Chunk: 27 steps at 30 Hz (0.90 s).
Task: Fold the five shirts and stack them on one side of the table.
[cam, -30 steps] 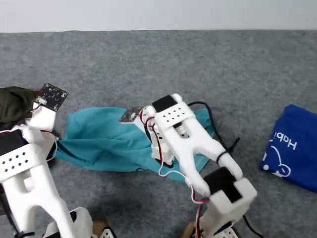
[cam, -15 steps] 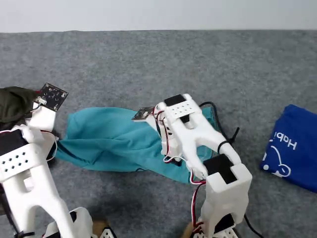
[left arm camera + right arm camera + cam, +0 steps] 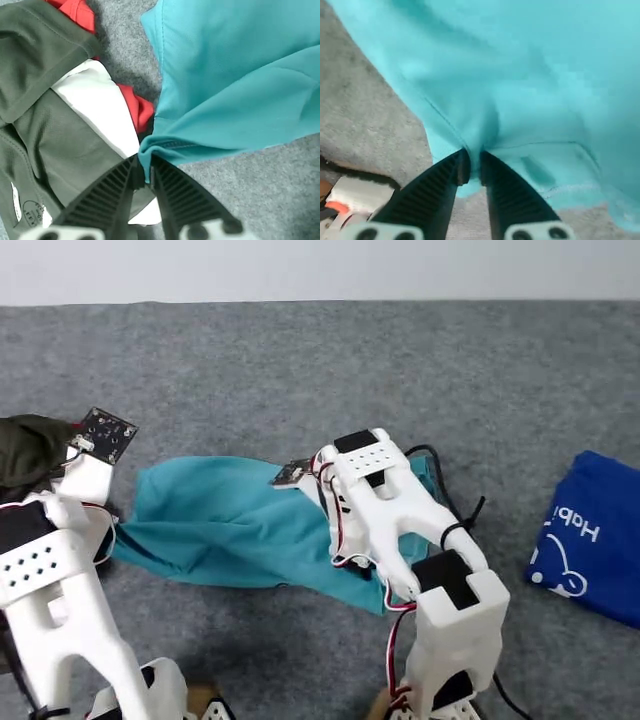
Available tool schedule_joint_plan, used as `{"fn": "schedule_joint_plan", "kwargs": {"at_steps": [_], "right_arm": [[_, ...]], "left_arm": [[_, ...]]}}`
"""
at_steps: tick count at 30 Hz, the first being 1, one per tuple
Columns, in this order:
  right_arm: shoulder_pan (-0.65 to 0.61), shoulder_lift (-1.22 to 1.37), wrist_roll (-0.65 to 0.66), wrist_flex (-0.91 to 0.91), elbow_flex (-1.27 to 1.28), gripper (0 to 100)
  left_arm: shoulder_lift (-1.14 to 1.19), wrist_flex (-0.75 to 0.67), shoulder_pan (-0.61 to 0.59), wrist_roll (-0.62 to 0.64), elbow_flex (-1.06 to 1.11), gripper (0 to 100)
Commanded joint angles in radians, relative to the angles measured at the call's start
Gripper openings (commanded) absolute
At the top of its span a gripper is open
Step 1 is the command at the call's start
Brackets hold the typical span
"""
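Lying crumpled mid-desk [image 3: 300, 370], the teal shirt [image 3: 220, 525] is gripped at both ends: the left pincer [image 3: 142, 175] is clamped on its left hem, the right pincer [image 3: 472, 165] on a fold near its right edge. At the right edge, a folded blue shirt [image 3: 595, 535] bears white lettering.

right pincer [image 3: 472, 159] shifted rightward and nearer, closing on teal shirt [image 3: 220, 520]

Left arm [image 3: 50, 580] raised, right arm [image 3: 392, 512] low, jaws seemingly pinched
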Motion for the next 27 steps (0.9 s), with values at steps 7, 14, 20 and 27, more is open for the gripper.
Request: {"fn": "schedule_joint_plan", "kwargs": {"at_steps": [7,14,20,27], "right_arm": [[0.058,-0.213,0.054,0.213,-0.319,1.1],[0.113,-0.371,0.055,0.209,-0.377,1.1],[0.302,-0.486,0.055,0.209,-0.585,1.1],[0.426,-0.521,0.055,0.208,-0.876,1.2]], "left_arm": [[-0.031,-0.025,0.006,-0.006,-0.013,0],[-0.032,-0.026,0.006,-0.003,-0.041,0],[-0.032,-0.025,0.032,0.103,-0.229,0],[-0.029,-0.025,0.207,0.344,-0.519,0]]}}
